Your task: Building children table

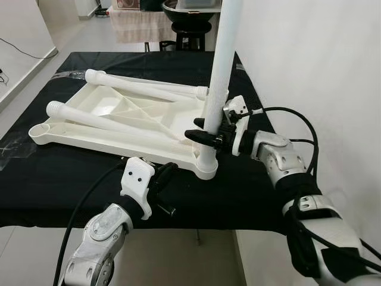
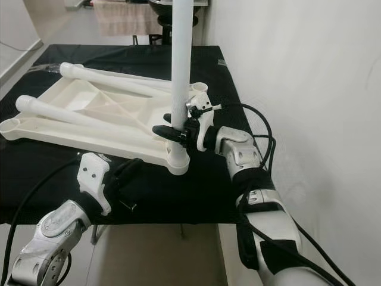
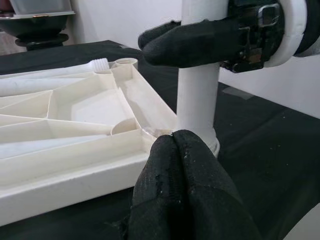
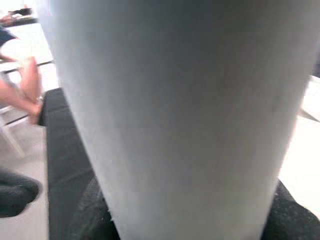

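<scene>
The white plastic table top (image 1: 119, 128) lies upside down on a black-covered table (image 1: 71, 179). Three loose white legs (image 1: 143, 89) (image 1: 101, 121) rest across its ribbed underside. A fourth leg (image 1: 221, 65) stands upright in the near right corner socket (image 1: 205, 170). My right gripper (image 1: 205, 136) is shut on this upright leg just above the socket; the leg (image 4: 175, 115) is very close in the right wrist view. My left gripper (image 1: 165, 176) hovers by the top's front edge, left of the socket, shut, its fingertips (image 3: 185, 190) pressed together with nothing between them.
A white wall (image 1: 309, 53) runs close along the table's right side. The corner socket (image 1: 40, 130) at the near left has no leg in it. A black stool (image 1: 190, 30) and a draped cloth (image 1: 140, 24) stand beyond the table. A person (image 4: 20, 90) sits nearby.
</scene>
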### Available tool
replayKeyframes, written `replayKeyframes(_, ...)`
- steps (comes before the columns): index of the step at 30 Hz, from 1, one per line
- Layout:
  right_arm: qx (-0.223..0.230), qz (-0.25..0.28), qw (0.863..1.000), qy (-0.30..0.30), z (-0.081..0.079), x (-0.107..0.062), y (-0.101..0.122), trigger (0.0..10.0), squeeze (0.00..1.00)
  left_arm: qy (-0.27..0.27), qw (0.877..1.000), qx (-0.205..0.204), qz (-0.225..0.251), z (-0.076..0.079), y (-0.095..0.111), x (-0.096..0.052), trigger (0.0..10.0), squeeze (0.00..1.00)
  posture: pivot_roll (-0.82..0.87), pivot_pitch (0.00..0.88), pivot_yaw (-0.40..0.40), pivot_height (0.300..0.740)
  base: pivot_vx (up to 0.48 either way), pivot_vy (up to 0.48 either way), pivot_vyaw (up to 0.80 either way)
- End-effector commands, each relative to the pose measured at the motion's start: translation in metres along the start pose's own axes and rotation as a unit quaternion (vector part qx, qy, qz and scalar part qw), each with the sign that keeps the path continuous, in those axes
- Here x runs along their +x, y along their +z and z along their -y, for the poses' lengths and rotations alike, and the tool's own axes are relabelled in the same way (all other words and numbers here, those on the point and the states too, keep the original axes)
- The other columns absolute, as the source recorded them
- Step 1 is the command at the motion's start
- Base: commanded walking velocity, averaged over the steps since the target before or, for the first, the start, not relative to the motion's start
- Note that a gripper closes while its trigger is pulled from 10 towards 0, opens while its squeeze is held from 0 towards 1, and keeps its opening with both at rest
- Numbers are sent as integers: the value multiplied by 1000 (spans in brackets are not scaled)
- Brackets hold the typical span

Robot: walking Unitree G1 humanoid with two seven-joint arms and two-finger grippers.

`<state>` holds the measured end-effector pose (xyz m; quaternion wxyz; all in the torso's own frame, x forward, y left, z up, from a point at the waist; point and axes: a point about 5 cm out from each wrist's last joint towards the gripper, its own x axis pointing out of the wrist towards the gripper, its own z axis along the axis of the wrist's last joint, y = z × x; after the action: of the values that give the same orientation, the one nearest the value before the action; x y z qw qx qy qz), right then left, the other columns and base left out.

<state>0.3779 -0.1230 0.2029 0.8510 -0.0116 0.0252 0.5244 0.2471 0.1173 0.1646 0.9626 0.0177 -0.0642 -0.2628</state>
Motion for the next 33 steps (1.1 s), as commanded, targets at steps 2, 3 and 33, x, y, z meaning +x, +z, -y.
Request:
replayKeyframes(2,19,5,1000,18,-2,3,-3,0,0,3,1000,0,-5,0,-3,-1,10000,0,52,40,-52,740,0,0,0)
replayKeyframes(3,19,5,1000,18,-2,3,-3,0,0,3,1000,0,-5,0,-3,-1,10000,0,52,40,-52,740,0,0,0)
replayKeyframes(33,59,12,959,-276,-31,23,-55,10000,1000,-8,1000,-2,-7,3,-3,0,10000,0,37,47,-39,740,0,0,0)
